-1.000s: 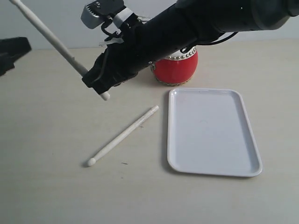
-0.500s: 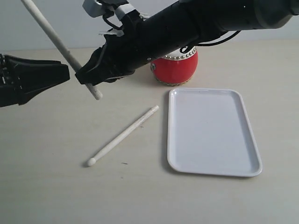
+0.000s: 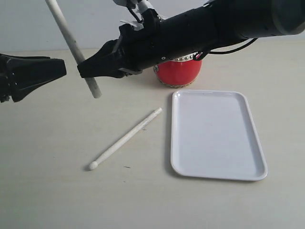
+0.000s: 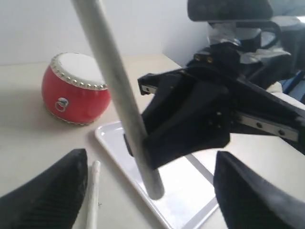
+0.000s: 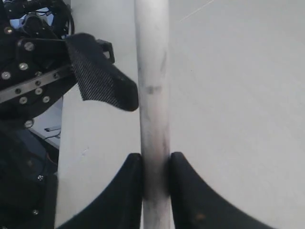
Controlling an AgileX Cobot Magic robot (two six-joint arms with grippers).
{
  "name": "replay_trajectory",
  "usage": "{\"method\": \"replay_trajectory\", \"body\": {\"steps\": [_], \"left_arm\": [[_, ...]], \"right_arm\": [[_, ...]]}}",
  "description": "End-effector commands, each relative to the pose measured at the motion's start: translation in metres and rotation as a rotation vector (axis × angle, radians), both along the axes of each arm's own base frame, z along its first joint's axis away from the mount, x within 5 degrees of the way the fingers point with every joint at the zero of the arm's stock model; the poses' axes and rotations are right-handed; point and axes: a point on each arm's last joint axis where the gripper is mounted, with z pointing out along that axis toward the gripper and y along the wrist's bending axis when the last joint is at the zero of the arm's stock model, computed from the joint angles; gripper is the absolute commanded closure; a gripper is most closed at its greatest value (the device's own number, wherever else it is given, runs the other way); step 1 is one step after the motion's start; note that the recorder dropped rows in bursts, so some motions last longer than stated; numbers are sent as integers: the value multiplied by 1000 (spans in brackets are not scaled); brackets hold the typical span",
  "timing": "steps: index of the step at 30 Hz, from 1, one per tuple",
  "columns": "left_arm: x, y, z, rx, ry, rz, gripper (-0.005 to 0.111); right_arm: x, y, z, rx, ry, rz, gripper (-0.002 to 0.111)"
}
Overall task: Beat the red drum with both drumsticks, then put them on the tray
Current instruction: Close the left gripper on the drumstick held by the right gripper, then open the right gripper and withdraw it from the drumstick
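My right gripper [image 3: 88, 69] reaches across to the left and is shut on one drumstick [image 3: 71, 43], which stands steeply, its lower end [image 3: 96, 94] above the table. The pinch shows in the right wrist view, both jaws of the right gripper [image 5: 155, 162] pressed on the stick [image 5: 152, 71]. My left gripper [image 3: 52, 71] is at the left, open; in its wrist view the left gripper's [image 4: 150, 162] wide jaws flank the held stick [image 4: 119, 95] without touching it. The other drumstick [image 3: 126, 138] lies on the table. The red drum [image 3: 178, 74] stands behind the right arm. The white tray [image 3: 217, 136] holds nothing.
The right arm [image 3: 214, 26] stretches low over the drum and the back of the table. The lying drumstick [image 4: 93, 195] rests just left of the tray's rim [image 4: 107, 138]. Bare beige tabletop [image 3: 71, 200] lies in front.
My left gripper came in from the left edge and opened wide. The right gripper rose a little and turned its drumstick more upright, towards the left gripper.
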Motion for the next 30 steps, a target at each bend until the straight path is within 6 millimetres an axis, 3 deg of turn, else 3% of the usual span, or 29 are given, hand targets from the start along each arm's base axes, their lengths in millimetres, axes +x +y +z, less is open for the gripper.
{"method": "replay_trajectory", "body": {"steps": [1,12,21,30], "left_arm": [[2,3,3,-45,-1,20,36],[2,3,9,-113,-12,21,36],[-3,2,3,-126,29,17,36],[-7,4,-3,-167,-5,61,36]], "right_arm": [[-11,5,5,85,28,90,108],[-33,32,-4,114,91,178,108],[-34,35,-1,152,114,160,108],[-38,30,-15,188,118,116,108]]}}
